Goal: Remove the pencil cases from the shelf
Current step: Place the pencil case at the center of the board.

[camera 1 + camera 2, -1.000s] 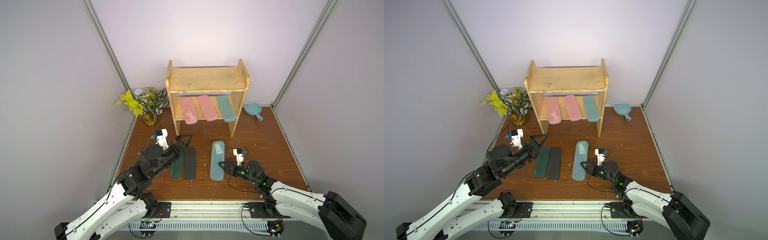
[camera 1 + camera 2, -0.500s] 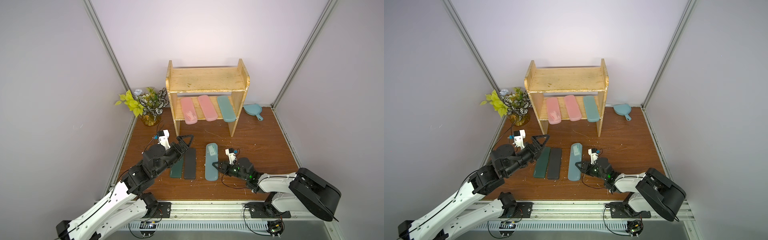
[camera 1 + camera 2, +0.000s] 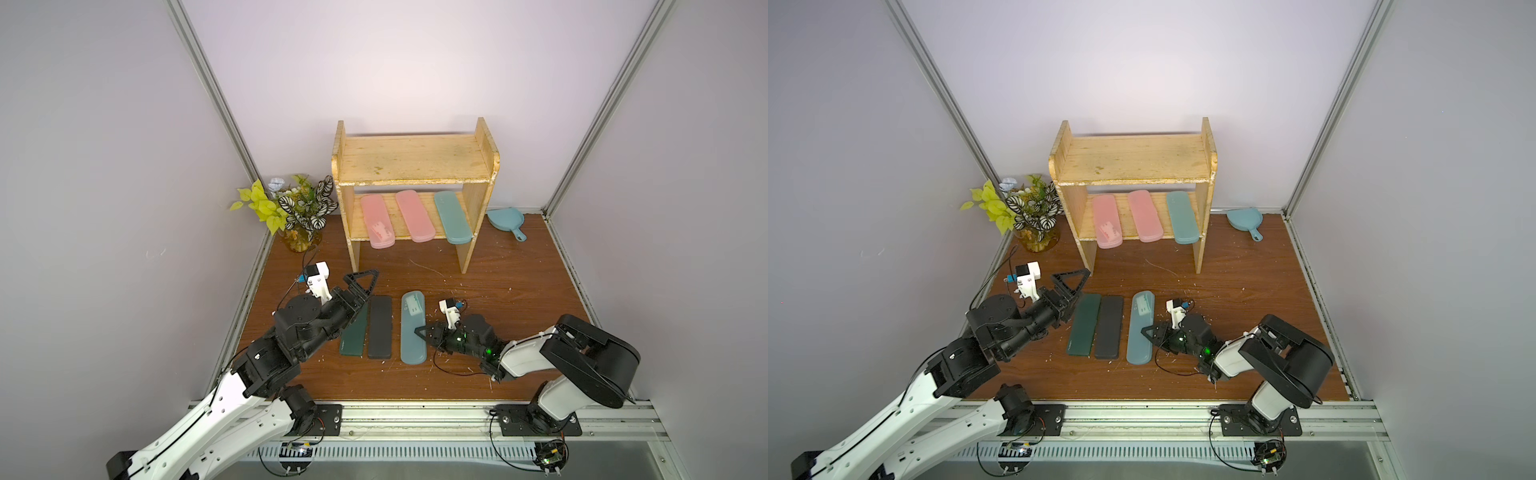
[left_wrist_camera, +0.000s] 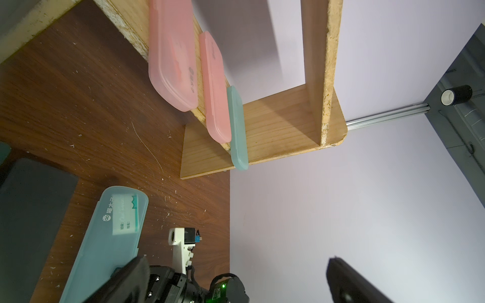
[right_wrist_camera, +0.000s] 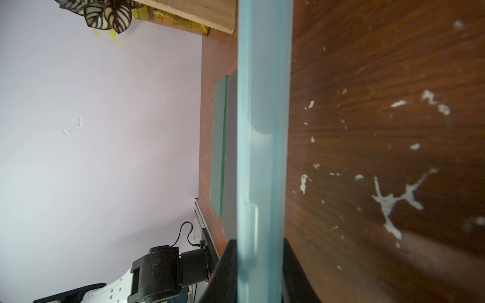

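Note:
The wooden shelf (image 3: 415, 164) stands at the back, its top tier bare. On its lower tier lie two pink pencil cases (image 3: 376, 222) (image 3: 414, 216) and a light teal one (image 3: 452, 218). Side by side on the floor lie a dark green case (image 3: 353, 336), a black case (image 3: 380, 328) and a second light teal case (image 3: 409, 328). My right gripper (image 3: 420, 332) is shut on that teal case's (image 5: 262, 105) long right edge, low over the floor. My left gripper (image 3: 359, 291) hangs open by the green case's far end, holding nothing.
A potted plant (image 3: 299, 212) stands left of the shelf and a blue dustpan (image 3: 505, 218) lies to its right. Walls close in on three sides. A metal rail (image 3: 415, 411) with the arm bases runs along the front edge.
My right gripper has moved the teal case leftward, closer to the black case, and the right arm has folded in. The left gripper has stayed almost in place, still open.

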You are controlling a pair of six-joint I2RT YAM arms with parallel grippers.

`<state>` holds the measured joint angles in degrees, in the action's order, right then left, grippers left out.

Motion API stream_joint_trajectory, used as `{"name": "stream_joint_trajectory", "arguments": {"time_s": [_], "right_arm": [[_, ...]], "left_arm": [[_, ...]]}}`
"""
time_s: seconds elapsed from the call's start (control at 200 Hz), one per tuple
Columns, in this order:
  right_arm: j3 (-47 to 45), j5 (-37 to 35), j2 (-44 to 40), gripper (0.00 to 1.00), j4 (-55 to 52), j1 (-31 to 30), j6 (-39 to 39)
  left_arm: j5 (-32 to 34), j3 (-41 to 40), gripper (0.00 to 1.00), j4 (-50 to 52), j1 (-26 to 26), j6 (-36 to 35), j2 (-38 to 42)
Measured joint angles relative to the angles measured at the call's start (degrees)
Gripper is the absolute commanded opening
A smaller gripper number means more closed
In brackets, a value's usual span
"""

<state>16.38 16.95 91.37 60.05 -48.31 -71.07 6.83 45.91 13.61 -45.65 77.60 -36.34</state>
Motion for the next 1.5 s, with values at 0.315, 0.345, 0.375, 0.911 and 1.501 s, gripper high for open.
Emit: {"name": "stream_joint_trajectory", "arguments": {"time_s": [0.315,0.345,0.375,0.911,1.501], "right_arm": [[3.02,1.77,5.79,0.22,3.63,-0.48,-1.49],[3.08,1.88,6.23,0.22,3.85,-0.48,-1.66],[3.1,1.99,6.62,0.22,4.09,-0.48,-1.81],[3.54,2.14,5.25,0.64,-1.22,-0.48,-1.51],[11.47,-6.91,-28.15,0.99,-49.24,6.75,17.68]], "left_arm": [[1.05,-0.55,1.0,0.46,0.0,1.51,1.51],[1.16,-0.68,1.0,0.44,0.0,1.6,1.66],[1.25,-0.85,1.0,0.48,0.0,1.7,1.81],[2.58,-1.2,0.99,0.79,0.0,1.9,2.25],[2.01,-2.8,0.99,-6.64,1.66,-1.7,-6.88]]}}
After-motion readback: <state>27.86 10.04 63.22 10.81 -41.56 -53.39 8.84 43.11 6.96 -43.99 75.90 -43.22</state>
